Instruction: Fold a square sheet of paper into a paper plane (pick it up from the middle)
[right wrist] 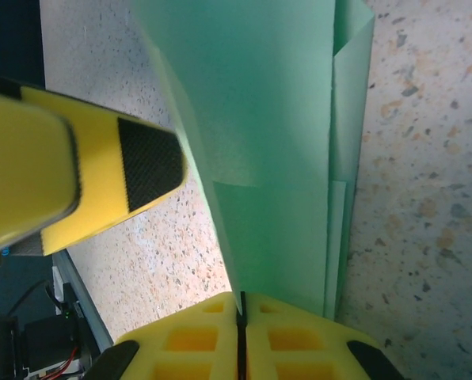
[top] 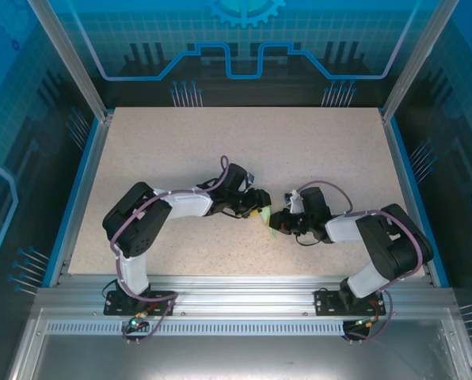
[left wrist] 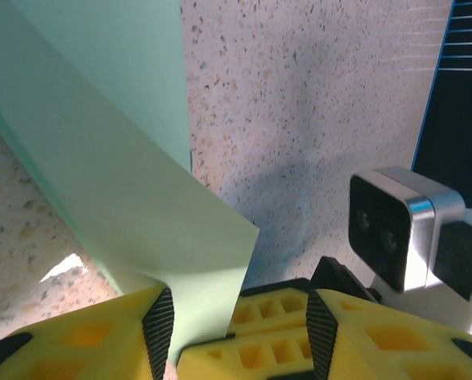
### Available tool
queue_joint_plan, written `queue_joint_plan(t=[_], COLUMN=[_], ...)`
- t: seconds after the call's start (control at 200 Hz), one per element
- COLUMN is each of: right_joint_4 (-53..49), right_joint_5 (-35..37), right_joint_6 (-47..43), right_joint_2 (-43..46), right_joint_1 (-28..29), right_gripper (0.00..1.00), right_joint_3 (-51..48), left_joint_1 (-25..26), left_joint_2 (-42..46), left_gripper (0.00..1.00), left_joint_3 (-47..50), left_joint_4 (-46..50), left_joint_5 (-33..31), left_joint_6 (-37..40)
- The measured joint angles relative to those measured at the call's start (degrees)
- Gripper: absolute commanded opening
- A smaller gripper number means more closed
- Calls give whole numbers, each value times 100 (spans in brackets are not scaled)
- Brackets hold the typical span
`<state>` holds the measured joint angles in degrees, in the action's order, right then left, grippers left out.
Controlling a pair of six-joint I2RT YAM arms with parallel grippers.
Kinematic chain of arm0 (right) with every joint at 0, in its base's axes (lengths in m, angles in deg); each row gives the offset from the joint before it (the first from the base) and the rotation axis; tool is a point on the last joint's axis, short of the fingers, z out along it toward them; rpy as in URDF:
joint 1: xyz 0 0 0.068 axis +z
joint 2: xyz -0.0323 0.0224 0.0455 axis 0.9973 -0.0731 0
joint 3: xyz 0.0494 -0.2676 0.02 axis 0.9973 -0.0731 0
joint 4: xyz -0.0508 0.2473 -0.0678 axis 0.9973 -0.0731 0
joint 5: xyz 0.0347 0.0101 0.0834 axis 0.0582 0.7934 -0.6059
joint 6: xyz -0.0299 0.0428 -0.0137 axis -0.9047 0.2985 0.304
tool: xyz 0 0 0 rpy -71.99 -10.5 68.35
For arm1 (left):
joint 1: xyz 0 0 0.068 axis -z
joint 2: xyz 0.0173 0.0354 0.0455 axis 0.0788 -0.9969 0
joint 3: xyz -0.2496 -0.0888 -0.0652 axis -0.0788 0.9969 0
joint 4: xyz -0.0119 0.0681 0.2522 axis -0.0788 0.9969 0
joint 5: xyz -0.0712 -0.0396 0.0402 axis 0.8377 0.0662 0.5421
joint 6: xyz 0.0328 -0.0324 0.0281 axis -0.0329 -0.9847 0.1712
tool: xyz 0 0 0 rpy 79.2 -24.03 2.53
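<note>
Paper [right wrist: 275, 158]: thin, smooth mint, creased in layers, at the speckled table's [top: 315, 150] middle. Its long axis runs straight out from my right gripper [right wrist: 240, 299], which is clamped on its end. My left gripper [left wrist: 237, 301] gapes beside it.

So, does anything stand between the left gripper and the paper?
Nothing visible does. A corner of the paper lies beside the open fingers of the left gripper, while the right gripper is shut on the paper.
</note>
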<state>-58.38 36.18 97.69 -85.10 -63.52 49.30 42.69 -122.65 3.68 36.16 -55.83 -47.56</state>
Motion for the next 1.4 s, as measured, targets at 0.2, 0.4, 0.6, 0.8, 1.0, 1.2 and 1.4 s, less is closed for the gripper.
queue_joint_plan(t=[0.2,0.4,0.6,0.8,1.0,1.2,1.4], right_joint_4=[-319,-1058,-1517,-1749,-1867,-2070,-2367], right_joint_5=[83,374,581,693,695,713,826], right_joint_6=[-122,-424,-658,-763,-828,-905,-1027], right_joint_2=[271,601,621,579,385,328,317], right_joint_1=[-20,-17,31,61,61,131,208], right_gripper=[21,26,24,19,16,13,13], right_joint_3=[2,76,188,310,422,516,638], left_joint_1=[0,4,4,4,4,4,4], left_joint_2=[-190,-249,-295,-380,-459,-490,-529], left_gripper=[51,50,50,50,50,49,49], left_joint_3=[-140,-260,-323,-367,-457,-566,-595], left_joint_4=[11,48,120,203,319,487,614], left_joint_5=[2,2,2,0,0,0,-2], left_joint_6=[15,103,149,153,166,260,275])
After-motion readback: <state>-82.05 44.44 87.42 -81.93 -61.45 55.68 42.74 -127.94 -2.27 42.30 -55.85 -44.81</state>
